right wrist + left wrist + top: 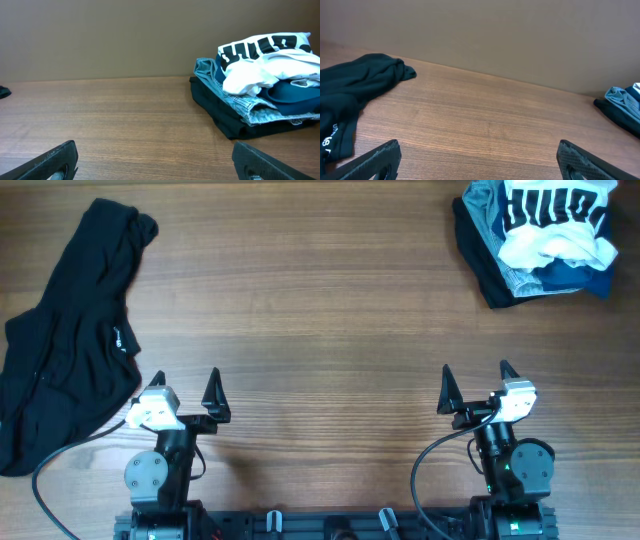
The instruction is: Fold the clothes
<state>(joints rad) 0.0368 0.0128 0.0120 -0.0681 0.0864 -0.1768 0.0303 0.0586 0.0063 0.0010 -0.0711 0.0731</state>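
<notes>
Overhead straight down on table (320, 310), wrist views low, facing forward — both share clothes pile (260, 95)

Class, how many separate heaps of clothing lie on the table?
2: a limp black garment at the left edge; a mixed pile in the far right corner, which may hide further garments.

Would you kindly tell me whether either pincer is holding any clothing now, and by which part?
Nothing is held. The left pincer and right pincer both stand open, apart from the black garment and the white T-shirt.
</notes>
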